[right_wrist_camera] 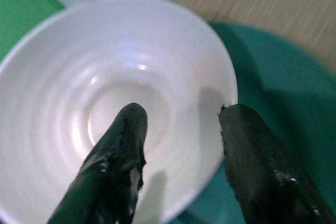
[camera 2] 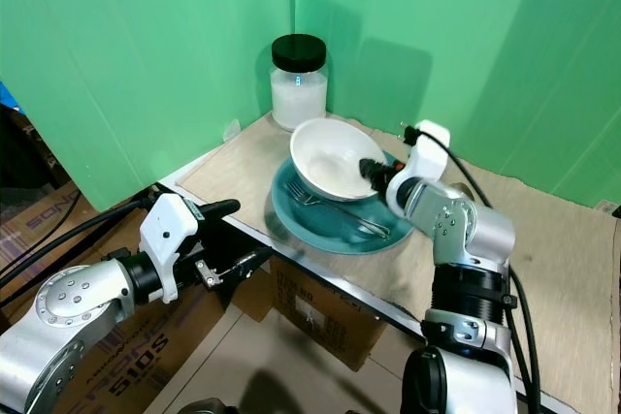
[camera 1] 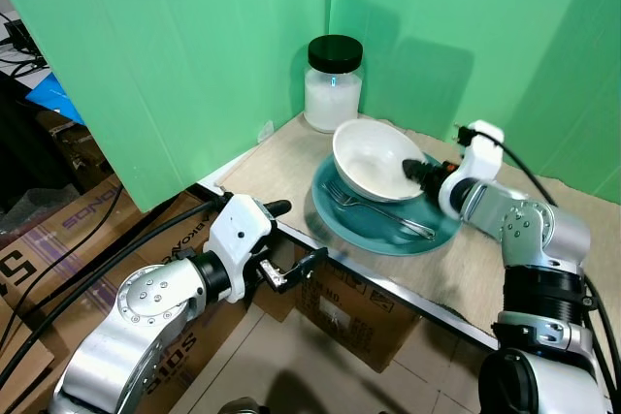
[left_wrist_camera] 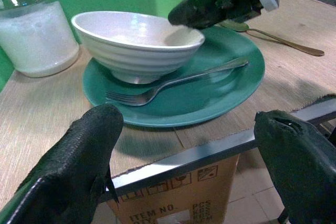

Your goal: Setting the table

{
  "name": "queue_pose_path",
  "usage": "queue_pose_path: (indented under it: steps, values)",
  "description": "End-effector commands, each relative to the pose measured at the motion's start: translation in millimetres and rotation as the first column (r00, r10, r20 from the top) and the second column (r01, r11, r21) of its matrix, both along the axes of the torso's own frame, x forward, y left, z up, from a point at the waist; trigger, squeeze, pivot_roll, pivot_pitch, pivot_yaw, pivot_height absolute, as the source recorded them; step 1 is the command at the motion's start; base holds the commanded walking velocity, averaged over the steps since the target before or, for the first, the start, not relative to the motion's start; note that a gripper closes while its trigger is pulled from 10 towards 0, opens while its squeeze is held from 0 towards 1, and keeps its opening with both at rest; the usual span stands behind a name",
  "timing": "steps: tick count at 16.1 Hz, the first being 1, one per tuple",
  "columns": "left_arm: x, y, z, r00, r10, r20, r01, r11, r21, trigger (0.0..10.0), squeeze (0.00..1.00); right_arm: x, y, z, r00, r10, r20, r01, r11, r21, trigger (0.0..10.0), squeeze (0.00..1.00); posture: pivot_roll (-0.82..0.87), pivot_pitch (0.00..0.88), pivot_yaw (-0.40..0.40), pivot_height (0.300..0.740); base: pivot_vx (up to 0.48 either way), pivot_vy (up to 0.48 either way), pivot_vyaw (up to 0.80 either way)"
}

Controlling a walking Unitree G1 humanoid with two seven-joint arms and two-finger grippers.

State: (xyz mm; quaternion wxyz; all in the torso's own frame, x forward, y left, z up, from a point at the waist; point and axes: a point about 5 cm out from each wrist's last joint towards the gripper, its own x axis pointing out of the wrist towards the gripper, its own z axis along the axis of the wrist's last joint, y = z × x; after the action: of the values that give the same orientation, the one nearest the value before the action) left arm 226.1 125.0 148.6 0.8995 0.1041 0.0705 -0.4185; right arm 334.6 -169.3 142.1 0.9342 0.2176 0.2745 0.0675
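A white bowl [camera 1: 372, 155] sits on a teal plate [camera 1: 335, 208] on the woven table mat, tipped slightly toward the right. A fork [camera 1: 380, 210] lies on the plate in front of the bowl. My right gripper [right_wrist_camera: 184, 111] is open and straddles the bowl's right rim, one finger [right_wrist_camera: 118, 156] inside the bowl and the other [right_wrist_camera: 257, 156] outside over the plate. My left gripper [camera 1: 299, 235] is open, hanging off the table's front edge, higher than the plate and in front of it, with nothing between its fingers. A spoon [left_wrist_camera: 273, 38] lies on the mat behind the plate.
A glass jar [camera 1: 333, 84] with white contents and a black lid stands in the back corner against the green screens [camera 1: 194, 55]. The table's metal front edge [camera 1: 388, 290] has cardboard boxes [camera 1: 359, 327] under it. Cables and more boxes lie on the floor at left.
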Motion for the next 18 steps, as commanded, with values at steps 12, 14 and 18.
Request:
queue_pose_path:
  steps: [12, 14, 18]
  values:
    - [2.9, 1.0, 7, 0.999, 0.000, 0.038, -0.001, 1.000, 0.017, 10.0, 0.00, 5.6, -22.0, 14, 0.996, -0.083, 0.028, 0.084, 0.996, -0.010, 10.0, 1.00, 0.10, 0.000, -0.006, 0.740, 0.000, 0.000, 0.00]
    - [3.3, 0.5, 7, 0.999, -0.002, 0.040, 0.001, 1.000, 0.017, 10.0, 0.00, 1.9, -15.2, 3, 0.998, -0.054, -0.021, 0.054, 0.998, 0.011, 10.0, 0.00, 0.10, 0.000, -0.005, 0.740, 0.000, 0.000, 0.00]
    - [2.9, -0.4, 6, 0.999, -0.008, 0.036, 0.007, 1.000, 0.017, 10.0, 0.00, -3.3, 3.8, -15, 0.994, -0.028, -0.105, 0.041, 0.991, 0.126, 10.0, 0.00, 0.09, 0.000, 0.000, 0.740, 0.000, 0.000, 0.00]
